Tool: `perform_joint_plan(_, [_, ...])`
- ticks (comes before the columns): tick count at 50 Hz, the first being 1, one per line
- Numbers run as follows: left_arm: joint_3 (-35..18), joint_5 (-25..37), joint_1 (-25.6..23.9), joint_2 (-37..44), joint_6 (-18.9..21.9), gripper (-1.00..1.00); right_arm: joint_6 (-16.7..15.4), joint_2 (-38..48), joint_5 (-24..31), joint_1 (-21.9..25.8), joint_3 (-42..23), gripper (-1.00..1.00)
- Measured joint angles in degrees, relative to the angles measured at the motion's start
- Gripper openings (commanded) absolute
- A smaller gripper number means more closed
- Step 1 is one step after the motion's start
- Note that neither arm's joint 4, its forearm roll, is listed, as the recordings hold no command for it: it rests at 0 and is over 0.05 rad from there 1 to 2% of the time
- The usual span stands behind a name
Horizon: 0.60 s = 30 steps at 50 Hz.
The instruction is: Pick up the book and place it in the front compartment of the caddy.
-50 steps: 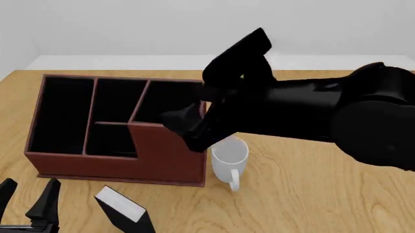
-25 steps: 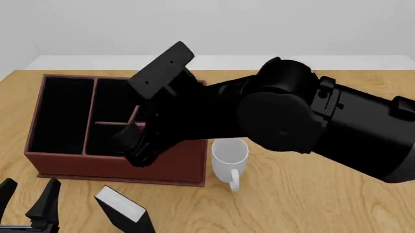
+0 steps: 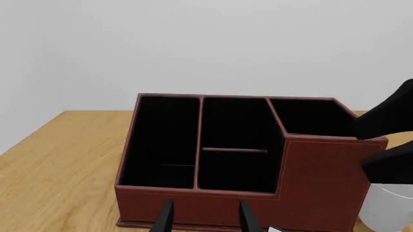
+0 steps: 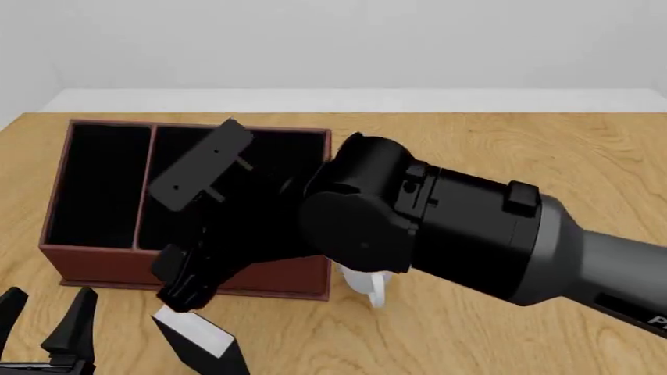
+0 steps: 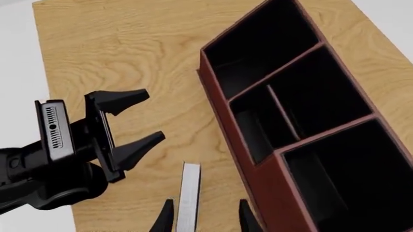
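A: What is seen nearest the camera, taking the caddy (image 4: 105,262) as the landmark?

B: On the near side of the caddy, the book (image 4: 196,334) is found standing on the table (image 4: 501,328), close to the caddy's front wall but not touching it. Its white page edge is turned upward, and its long axis is seen running roughly along that wall, slightly angled to it.

A: And the grippers?

B: The left gripper (image 4: 44,322) is held near the caddy's front left corner, beside the book; its 2 fingers are spread, with nothing between them. The right gripper (image 5: 203,217) is poised well above and to the right of the book, in front of the caddy wall; its fingers (image 5: 164,217) are parted, and no contact can be made out.

A: What of the caddy?

B: 4 black-lined compartments are shown, none of them holding anything visible, with 1 taller corner section at the right. A white mug (image 3: 387,208) is partly seen just beside the caddy's right end.

A: And farther off?

B: A light wood-grain tabletop is seen extending past the caddy to a plain pale wall (image 4: 333,39).
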<state>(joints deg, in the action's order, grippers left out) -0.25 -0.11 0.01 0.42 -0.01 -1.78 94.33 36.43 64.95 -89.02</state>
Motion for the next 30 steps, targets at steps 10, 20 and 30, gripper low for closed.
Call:
perform_joint_plan(10, [0.0, 0.0, 0.0, 0.0, 0.0, 1.00, 1.6, 1.6, -0.1, 1.6, 0.5, 1.00])
perform_joint_plan(20, [0.0, 0.0, 0.0, 0.0, 0.0, 1.00, 3.8, 3.2, 0.1, 3.0, 1.2, 1.00])
perform_joint_plan(30, [0.0, 0.0, 0.0, 0.0, 0.0, 1.00, 5.3, 4.7, 0.5, 3.9, 1.7, 1.00])
